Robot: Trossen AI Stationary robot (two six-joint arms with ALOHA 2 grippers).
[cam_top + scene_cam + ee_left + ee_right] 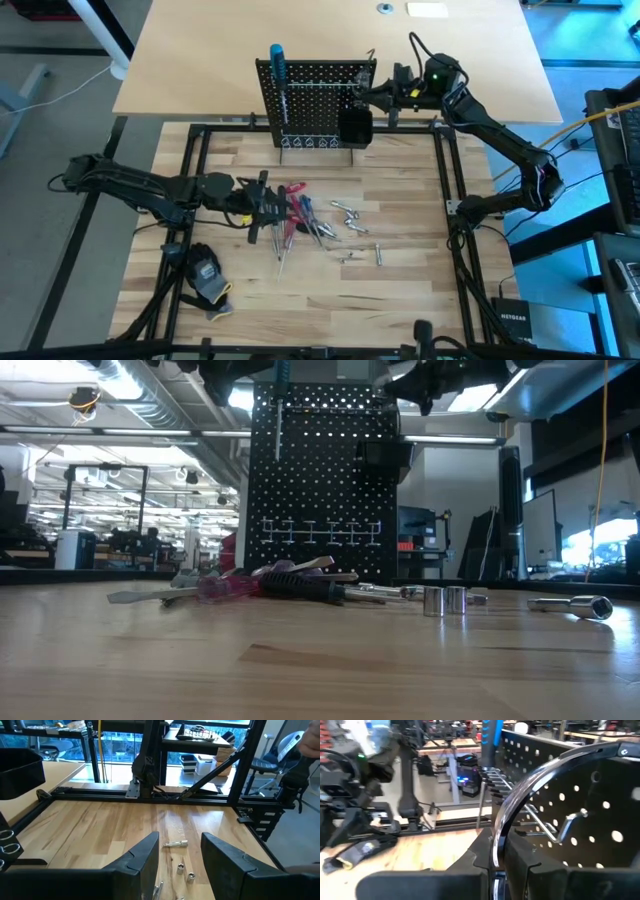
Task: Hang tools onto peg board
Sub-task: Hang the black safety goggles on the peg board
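The black peg board point(315, 100) stands upright at the table's far side. A blue-handled screwdriver point(277, 70) hangs on its left part, and a small black bin point(355, 125) is on its right. My right gripper point(378, 92) is at the board's upper right corner, shut on a slim, curved silver tool point(540, 775). This tool is close to a wire hook point(560, 832). My left gripper point(180, 855) is open and empty, hovering over the left end of a pile of screwdrivers point(298, 215) that lies flat on the table. My right gripper pinches the silver tool's near end point(493, 851) between its two fingers. The tool rises from the fingers and arcs along the board's face, lifted clear of the table. Whether it touches the wire hook I cannot tell.
Silver bits point(347, 213) and sockets point(378, 253) lie right of the pile. A black-and-yellow glove point(207, 275) lies at the near left. A black frame point(440, 180) borders the work area. Bare wood lies at the near right.
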